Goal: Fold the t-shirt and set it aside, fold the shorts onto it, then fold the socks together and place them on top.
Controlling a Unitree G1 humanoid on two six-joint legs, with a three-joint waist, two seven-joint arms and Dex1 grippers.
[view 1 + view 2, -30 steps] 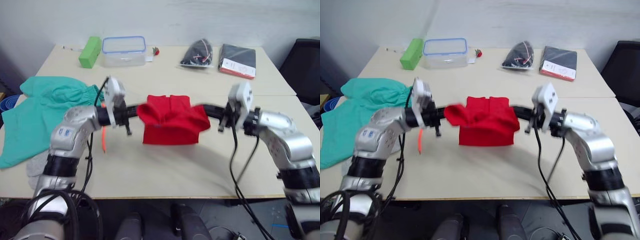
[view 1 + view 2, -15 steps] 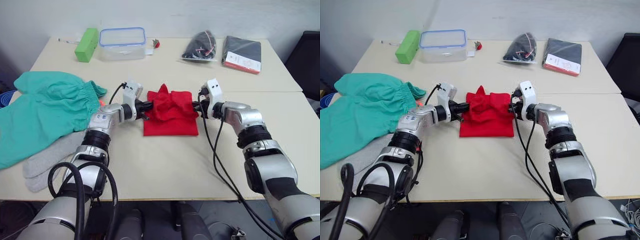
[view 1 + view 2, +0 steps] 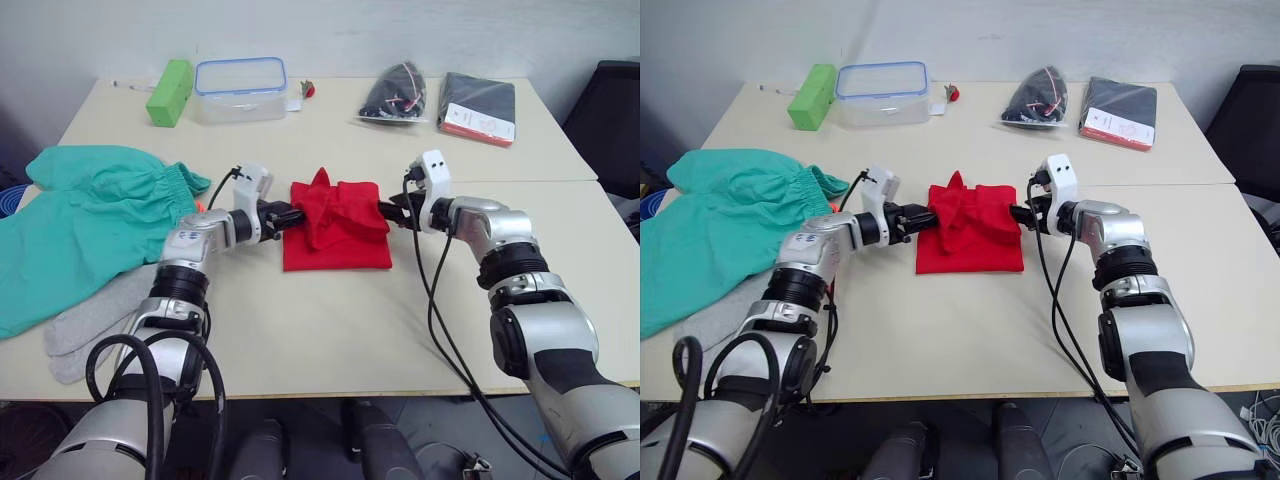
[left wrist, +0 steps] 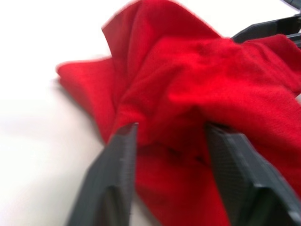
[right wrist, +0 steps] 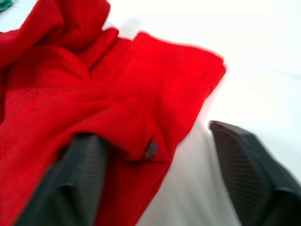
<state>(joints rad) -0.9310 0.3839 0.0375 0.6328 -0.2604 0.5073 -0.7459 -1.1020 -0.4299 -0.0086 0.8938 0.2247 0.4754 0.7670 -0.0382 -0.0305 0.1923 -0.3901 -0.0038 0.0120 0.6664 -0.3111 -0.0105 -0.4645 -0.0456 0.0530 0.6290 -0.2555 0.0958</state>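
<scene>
The red t-shirt (image 3: 336, 232) lies folded into a small block at the table's middle, its top layer rumpled and peaked. My left gripper (image 3: 288, 214) is at its left edge; in the left wrist view its fingers (image 4: 117, 160) stand apart with a bunch of red cloth between them. At the shirt's right edge is my right gripper (image 3: 386, 209), open wide, with a cloth fold resting against one finger (image 5: 82, 162). The teal shorts (image 3: 90, 215) are spread at the left. The grey socks (image 3: 95, 320) lie beside them near the front edge.
Along the back edge stand a green box (image 3: 171, 91), a clear container with a blue lid (image 3: 240, 88), a black bag (image 3: 393, 97) and a dark flat packet (image 3: 478, 105). A black chair (image 3: 612, 115) is at the right. Bare table (image 3: 330, 320) lies in front of the shirt.
Both arms have carried the lifted shirt fold away from me and down onto the rest of the shirt. Both grippers, shut on the cloth before, now stand open.
</scene>
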